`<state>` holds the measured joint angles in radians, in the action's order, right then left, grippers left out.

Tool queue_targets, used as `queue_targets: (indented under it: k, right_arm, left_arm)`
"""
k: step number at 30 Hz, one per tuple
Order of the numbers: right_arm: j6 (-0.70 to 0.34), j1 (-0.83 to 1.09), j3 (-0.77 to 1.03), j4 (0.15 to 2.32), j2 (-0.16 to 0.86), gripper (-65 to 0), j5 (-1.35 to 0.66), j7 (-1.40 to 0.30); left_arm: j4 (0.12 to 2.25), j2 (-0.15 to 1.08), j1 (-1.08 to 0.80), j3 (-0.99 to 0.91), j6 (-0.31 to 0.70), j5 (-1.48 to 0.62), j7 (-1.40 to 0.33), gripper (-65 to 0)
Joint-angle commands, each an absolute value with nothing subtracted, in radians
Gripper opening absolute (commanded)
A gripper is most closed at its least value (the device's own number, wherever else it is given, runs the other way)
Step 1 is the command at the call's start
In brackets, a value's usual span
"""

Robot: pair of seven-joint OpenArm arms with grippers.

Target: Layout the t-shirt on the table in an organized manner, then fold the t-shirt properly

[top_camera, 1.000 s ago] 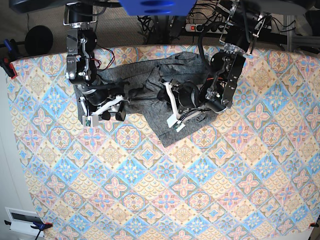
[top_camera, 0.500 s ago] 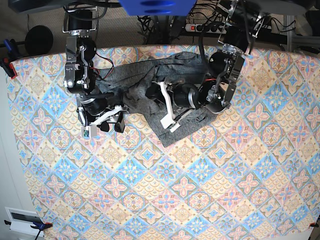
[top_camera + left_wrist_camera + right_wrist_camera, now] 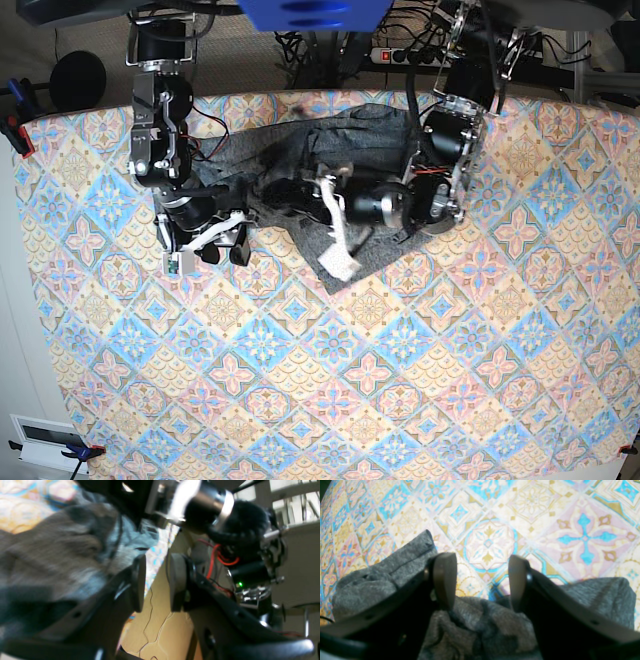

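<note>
The dark-grey t-shirt (image 3: 370,135) lies crumpled at the far middle of the patterned table (image 3: 370,370). My left gripper (image 3: 156,582) reaches leftward over the shirt's middle (image 3: 295,190). Its pads stand a little apart with nothing between them, so it is open, and grey cloth (image 3: 50,555) bunches beside its left finger. My right gripper (image 3: 482,580) stands partly open at the shirt's left edge (image 3: 225,248). Bare tablecloth shows between its fingers, and folds of the shirt (image 3: 475,625) lie under them.
Cables and a power strip (image 3: 400,55) lie behind the table's far edge. A red clamp (image 3: 15,135) grips the left edge. A white device (image 3: 45,440) sits off the near left corner. A blue object (image 3: 315,12) hangs at the top.
My left gripper has risen above the shirt's middle and turned. The right gripper shifted slightly toward the near edge, then stayed put.
</note>
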<state>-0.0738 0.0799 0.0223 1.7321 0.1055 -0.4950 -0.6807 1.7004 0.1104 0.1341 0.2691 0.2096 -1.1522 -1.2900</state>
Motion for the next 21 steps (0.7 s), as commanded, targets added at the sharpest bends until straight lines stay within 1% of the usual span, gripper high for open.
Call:
queue_targets:
  k: [1,3,9,13,16,21]
  right_arm:
    - [-0.079,0.065,0.025,1.747,0.111,-33.4,-0.501,-0.657]
    - [-0.079,0.065,0.025,1.747,0.111,-33.4,-0.501,-0.657]
    - [-0.079,0.065,0.022,1.747,0.111,-33.4,-0.501,-0.657]
    - [-0.079,0.065,0.022,1.747,0.111,-33.4,-0.501,-0.657]
    - [-0.079,0.065,0.022,1.747,0.111,-33.4,-0.501,-0.657]
    - [-0.079,0.065,0.022,1.747,0.111,-33.4,-0.501,-0.657]
  left_arm:
    - [1.715,0.120,0.157,0.232,0.216,-1.178,-1.273,-48.4]
    - [1.716,0.136,0.153,0.182,0.214,-1.178,-1.274,-48.4]
    - [1.716,0.257,0.108,0.111,0.216,-1.179,-1.271,-48.7]
    - [1.715,0.302,0.071,0.105,0.209,-1.158,-1.271,-48.8]
    - [1.715,0.291,0.050,0.111,0.208,-1.099,-1.271,-48.8]
    - [1.715,0.197,0.054,0.200,0.208,-0.946,-1.273,-48.8]
